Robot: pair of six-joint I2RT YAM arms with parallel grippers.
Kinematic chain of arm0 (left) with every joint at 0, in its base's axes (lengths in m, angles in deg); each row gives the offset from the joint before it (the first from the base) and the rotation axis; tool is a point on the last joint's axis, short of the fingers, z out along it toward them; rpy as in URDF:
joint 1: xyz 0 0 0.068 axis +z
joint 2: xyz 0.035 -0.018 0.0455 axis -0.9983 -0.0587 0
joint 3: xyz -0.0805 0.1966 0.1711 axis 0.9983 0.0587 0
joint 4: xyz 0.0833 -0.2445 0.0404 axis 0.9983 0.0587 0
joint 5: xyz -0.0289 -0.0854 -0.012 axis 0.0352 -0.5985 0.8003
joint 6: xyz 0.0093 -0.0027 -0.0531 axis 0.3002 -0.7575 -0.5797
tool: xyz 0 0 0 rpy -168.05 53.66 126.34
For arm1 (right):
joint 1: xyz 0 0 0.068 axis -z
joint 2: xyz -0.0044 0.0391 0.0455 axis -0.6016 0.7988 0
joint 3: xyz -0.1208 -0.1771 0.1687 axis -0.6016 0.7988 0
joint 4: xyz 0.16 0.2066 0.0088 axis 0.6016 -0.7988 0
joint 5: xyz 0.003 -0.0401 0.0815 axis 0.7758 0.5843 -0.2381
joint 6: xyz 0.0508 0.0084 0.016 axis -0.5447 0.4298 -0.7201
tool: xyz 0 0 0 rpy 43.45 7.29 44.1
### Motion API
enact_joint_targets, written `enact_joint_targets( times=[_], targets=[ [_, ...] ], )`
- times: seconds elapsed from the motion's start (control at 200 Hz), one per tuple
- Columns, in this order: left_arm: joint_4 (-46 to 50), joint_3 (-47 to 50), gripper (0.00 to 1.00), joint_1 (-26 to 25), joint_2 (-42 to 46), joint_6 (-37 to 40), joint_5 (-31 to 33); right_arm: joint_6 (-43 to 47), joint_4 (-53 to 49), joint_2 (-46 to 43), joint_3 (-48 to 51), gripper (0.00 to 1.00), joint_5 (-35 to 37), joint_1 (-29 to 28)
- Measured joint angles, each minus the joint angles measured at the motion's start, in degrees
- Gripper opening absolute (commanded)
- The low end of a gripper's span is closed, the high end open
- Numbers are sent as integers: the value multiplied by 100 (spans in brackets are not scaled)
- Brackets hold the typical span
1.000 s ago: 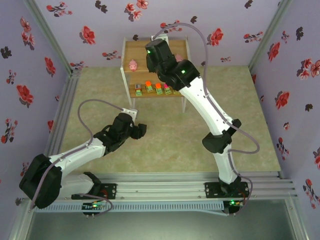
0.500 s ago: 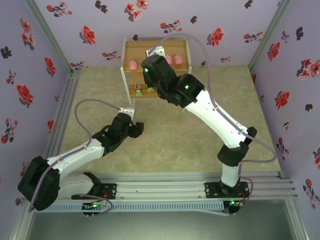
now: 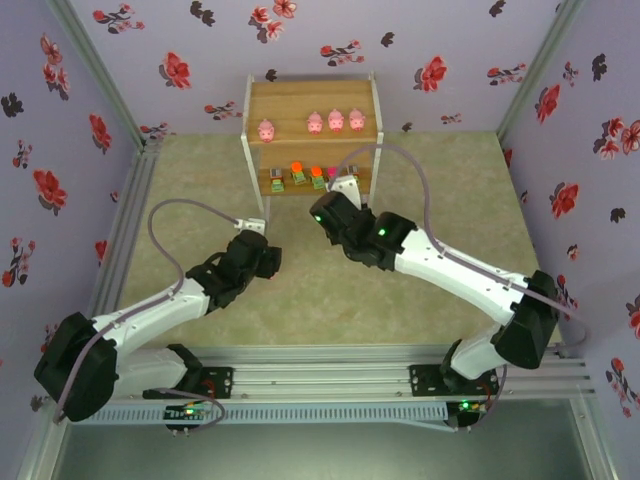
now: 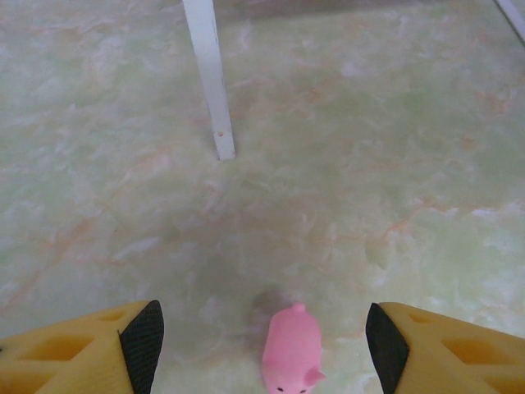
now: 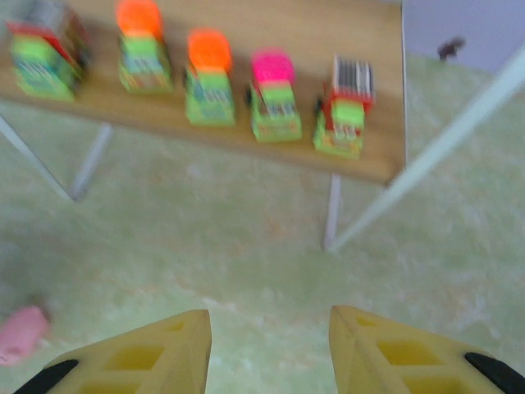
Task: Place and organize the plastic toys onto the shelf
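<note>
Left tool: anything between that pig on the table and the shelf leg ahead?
Nothing: bare marbled tabletop between pig and shelf leg, in the left wrist view.

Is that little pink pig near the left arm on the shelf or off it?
Off it. The small pink plastic pig lies on the pale green marbled tabletop, ungripped, between the spread fingers of the left tool.

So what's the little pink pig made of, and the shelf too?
The pig looks like plastic or maybe rubber: smooth, rounded, one even pink, hardly shiny. The shelf has boards that look like light wood, brown with faint lines, though they could be wood-look laminate. Its legs look like thin metal painted white, straight and square-edged.
</note>
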Motion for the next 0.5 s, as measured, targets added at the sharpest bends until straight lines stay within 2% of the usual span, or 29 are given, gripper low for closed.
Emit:
enact_joint_targets(
  times=[0.215, 0.5],
  targets=[
    [374, -26, 70, -420, -83, -603, 380, -229, 754, -457, 1585, 20, -461, 745],
    [901, -146, 70, -667, -645, -1349, 538, -208, 1672, -514, 2570, 21, -942, 885]
  ],
)
